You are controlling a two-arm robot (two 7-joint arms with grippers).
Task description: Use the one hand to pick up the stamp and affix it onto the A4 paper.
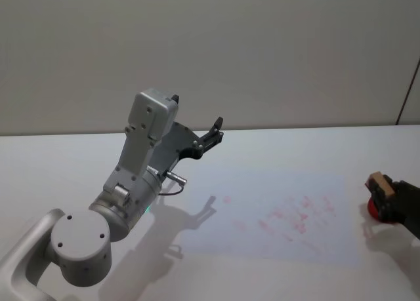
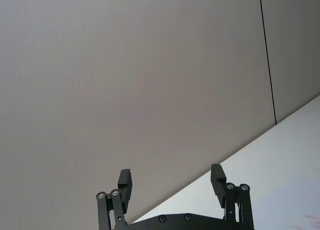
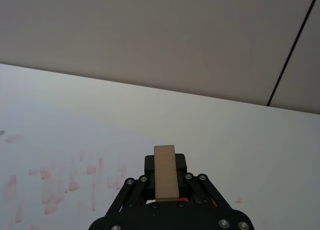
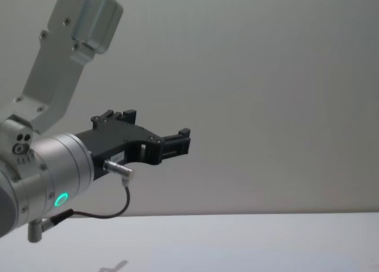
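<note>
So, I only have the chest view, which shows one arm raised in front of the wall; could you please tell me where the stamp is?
Observer: The stamp is clamped in the right hand, at the far right of the head view.
Operator: Thank you. Is it over the paper yet?
Observer: No, it is just beyond the right edge of the A4 paper, above a round red object.
Operator: And is the raised hand I see holding anything?
Observer: No, the left hand is open and empty in its own wrist view.
</note>
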